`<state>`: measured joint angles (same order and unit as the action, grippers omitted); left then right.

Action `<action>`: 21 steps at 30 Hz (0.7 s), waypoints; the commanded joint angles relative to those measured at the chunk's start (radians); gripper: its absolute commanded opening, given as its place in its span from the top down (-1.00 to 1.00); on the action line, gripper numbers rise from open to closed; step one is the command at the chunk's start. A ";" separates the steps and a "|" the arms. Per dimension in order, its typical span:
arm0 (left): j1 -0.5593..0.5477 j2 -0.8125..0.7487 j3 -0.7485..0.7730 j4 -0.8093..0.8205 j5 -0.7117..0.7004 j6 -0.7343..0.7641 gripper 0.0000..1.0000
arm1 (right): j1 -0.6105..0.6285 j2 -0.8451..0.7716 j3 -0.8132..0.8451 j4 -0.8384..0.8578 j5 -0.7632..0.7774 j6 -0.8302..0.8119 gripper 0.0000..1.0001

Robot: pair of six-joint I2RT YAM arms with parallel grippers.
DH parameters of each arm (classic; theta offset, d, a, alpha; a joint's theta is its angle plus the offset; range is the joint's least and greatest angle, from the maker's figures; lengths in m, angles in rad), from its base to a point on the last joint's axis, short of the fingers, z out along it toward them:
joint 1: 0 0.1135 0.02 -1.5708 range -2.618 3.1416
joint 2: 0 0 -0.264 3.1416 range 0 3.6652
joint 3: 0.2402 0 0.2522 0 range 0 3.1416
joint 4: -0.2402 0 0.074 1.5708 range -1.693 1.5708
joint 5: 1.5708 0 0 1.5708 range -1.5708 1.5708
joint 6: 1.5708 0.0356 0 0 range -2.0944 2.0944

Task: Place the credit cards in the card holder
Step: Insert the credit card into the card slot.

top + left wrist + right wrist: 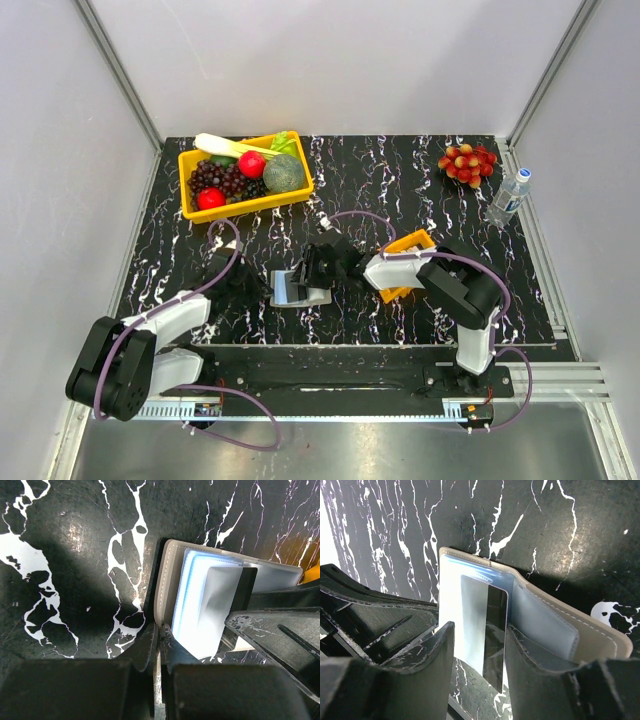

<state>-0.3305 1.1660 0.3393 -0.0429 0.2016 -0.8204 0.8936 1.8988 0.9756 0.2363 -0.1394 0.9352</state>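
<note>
gripping a grey credit card edgewise, the right gripper holds it over the open card holder, mid-frame; left gripper seems clamped on the holder's rim; card print blurred.

- small orange plastic tray: mostly hidden under right arm; contents unseen.
- taupe-grey folding card holder: near corner hidden by left gripper; right side covered by right gripper.

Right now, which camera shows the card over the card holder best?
The right wrist camera: the card sits in the middle, between the right hand's fingers, over the open card holder. The left wrist camera shows it partly hidden by that hand. From the top camera it's too small to see.
</note>
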 commanded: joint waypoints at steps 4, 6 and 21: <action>-0.004 -0.006 -0.006 -0.002 -0.005 0.007 1.00 | 0.010 0.006 0.061 -0.192 0.029 -0.085 -0.03; -0.004 -0.008 -0.003 0.001 -0.001 0.004 1.00 | 0.018 0.020 0.075 -0.195 0.003 -0.082 -0.05; -0.064 -0.052 -0.060 0.103 -0.002 -0.105 1.00 | 0.087 0.103 0.190 -0.261 -0.039 0.040 0.09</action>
<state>-0.3603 1.1229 0.2943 0.0006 0.1638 -0.8841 0.9176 1.9423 1.1328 0.0036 -0.1341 0.9234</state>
